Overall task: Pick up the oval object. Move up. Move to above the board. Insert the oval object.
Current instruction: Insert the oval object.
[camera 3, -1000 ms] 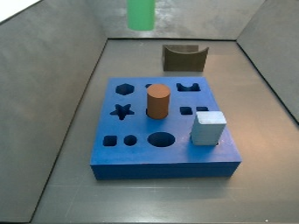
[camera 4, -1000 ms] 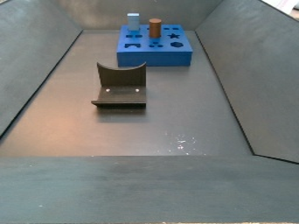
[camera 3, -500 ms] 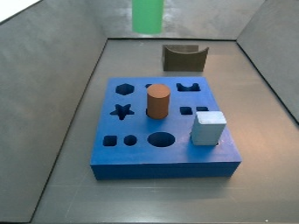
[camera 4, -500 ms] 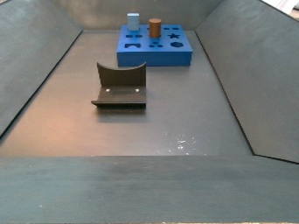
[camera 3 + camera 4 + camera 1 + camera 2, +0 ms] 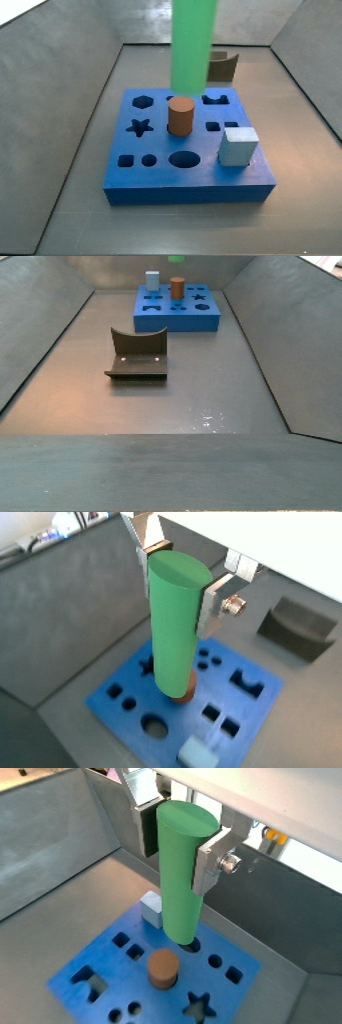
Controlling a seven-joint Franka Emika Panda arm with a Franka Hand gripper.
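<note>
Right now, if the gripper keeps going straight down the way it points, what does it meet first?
Probably the board. The gripper holds the oval object upright above it, so the peg's lower end would reach the blue top, close beside the brown-orange cylinder. Whether it lines up with a hole is unclear.

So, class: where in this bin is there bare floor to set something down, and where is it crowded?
Bare floor lies in front of the fixture. The board is crowded: brown cylinder, pale block, and the gripper holding the oval object above.
</note>
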